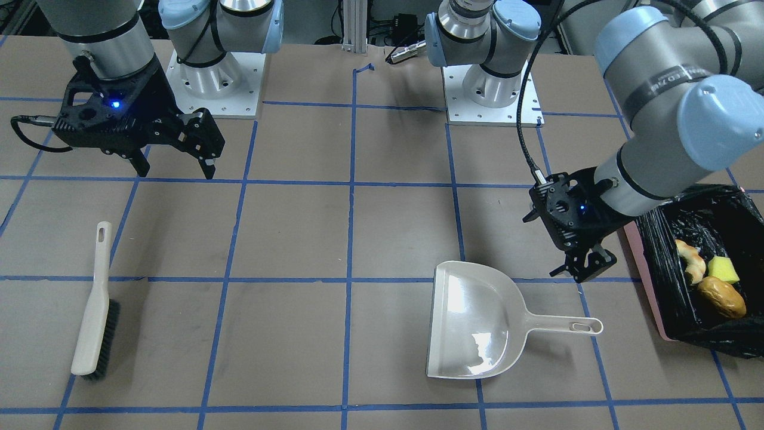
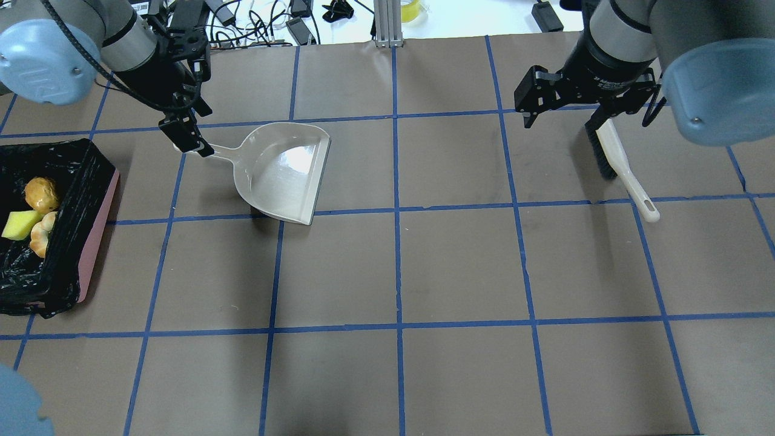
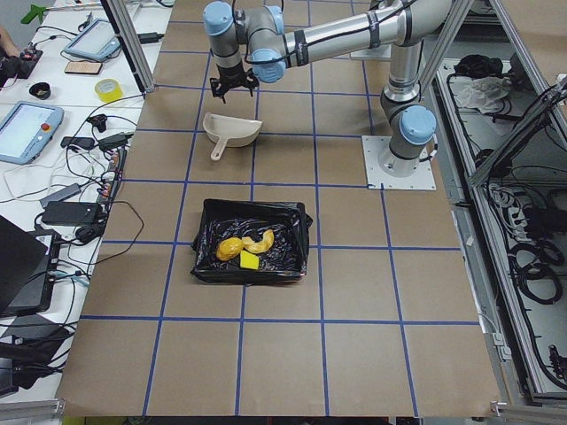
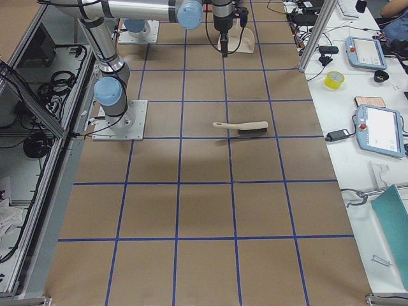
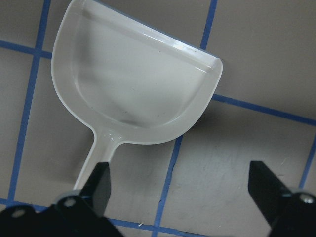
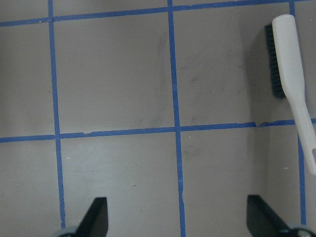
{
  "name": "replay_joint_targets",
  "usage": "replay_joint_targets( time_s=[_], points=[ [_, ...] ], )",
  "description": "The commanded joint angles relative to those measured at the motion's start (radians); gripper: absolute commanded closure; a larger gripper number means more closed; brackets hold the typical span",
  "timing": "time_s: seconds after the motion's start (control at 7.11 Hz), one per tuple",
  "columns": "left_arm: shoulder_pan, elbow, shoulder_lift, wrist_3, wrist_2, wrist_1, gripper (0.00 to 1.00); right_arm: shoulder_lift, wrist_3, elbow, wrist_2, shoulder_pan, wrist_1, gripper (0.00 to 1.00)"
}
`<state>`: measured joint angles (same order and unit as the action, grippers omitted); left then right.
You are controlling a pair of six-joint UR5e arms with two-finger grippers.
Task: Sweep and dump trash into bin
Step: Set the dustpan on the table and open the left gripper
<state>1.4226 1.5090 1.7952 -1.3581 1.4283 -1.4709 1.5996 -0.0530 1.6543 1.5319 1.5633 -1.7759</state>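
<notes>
The bin (image 1: pixel 646 280) is a pink box lined with a black bag, at my left end of the table (image 2: pixel 97 236). In it lie the trash pieces: the orange-brown lump (image 1: pixel 722 297), the pale curved slice (image 1: pixel 691 258) and the yellow-green wedge (image 1: pixel 723 270). They also show in the overhead view, with the lump (image 2: pixel 41 192) at the far side. My left gripper (image 1: pixel 588 266) is open and empty, high above the handle of the empty beige dustpan (image 5: pixel 133 84). My right gripper (image 1: pixel 176 167) is open and empty, above the table beside the brush (image 6: pixel 294 84).
The dustpan (image 2: pixel 281 172) lies flat, its mouth toward the table's middle. The white brush (image 2: pixel 617 160) with dark bristles lies on its side at my right. Both arm bases (image 1: pixel 215 77) stand at the robot's edge. Blue tape lines grid the brown table.
</notes>
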Motion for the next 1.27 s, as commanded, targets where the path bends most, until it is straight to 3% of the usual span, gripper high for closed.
replay_joint_targets(
  time_s=[0.0, 0.7, 0.84, 1.13],
  points=[
    [0.016, 0.002, -0.080, 0.178, 0.033, -0.060, 0.00, 0.016, 0.012, -0.002, 0.013, 0.001, 0.039, 0.00],
    [0.125, 0.033, -0.141, 0.990, 0.047, -0.052, 0.00, 0.037, 0.004, 0.002, 0.010, 0.001, 0.039, 0.00],
    [0.125, 0.036, -0.166, 1.081, 0.049, -0.067, 0.00, 0.037, 0.004, 0.002, 0.011, 0.000, 0.039, 0.00],
    [0.125, 0.046, -0.213, 1.163, 0.163, -0.074, 0.00, 0.037, 0.004, 0.002, 0.013, 0.001, 0.039, 0.00]
  ],
)
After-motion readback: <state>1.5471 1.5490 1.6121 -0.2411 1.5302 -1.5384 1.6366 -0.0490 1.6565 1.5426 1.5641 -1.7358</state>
